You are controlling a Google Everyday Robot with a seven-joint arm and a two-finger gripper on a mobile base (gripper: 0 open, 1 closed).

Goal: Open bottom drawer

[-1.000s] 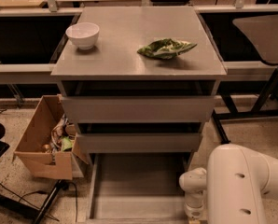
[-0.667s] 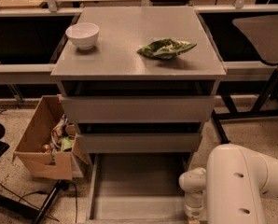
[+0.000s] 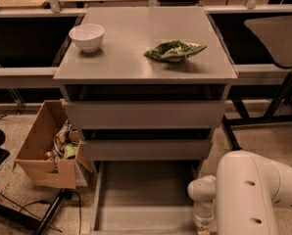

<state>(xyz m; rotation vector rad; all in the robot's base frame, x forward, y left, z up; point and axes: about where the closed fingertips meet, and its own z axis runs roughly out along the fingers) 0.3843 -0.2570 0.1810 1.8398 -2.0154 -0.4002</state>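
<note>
View down onto the front of the grey cabinet [image 3: 136, 62]. The bottom drawer [image 3: 146, 192] stands pulled out towards me, well clear of the two fronts above it. Its smooth grey tray lies bare, and its front edge runs out of view at the bottom. The middle drawer [image 3: 146, 150] and the top drawer [image 3: 143, 114] are pushed in, each with a dark gap above its front.

My arm [image 3: 256, 195] fills the lower right corner, with its white wrist pointing down beside the right front corner of the tray. My gripper [image 3: 203, 228] hangs at the very bottom edge of view, near that corner. It is mostly cut off, so I cannot tell whether it is spread, pressed together or pinching the drawer's edge.

On the cabinet top a white bowl [image 3: 86, 36] stands at the back left and a green packet [image 3: 174, 50] lies right of the middle, well apart from the bowl. An open cardboard box [image 3: 40, 155] stands on the floor against the cabinet's left side.

Change: set against the views of a second ago, nothing has shifted. The tray shows the same length and my arm keeps the same place. I judge that the pull is over and the task is done or all but done. What remains, in my judgement, is to let go, if I am holding on, and lift clear without nudging the tray back in.
</note>
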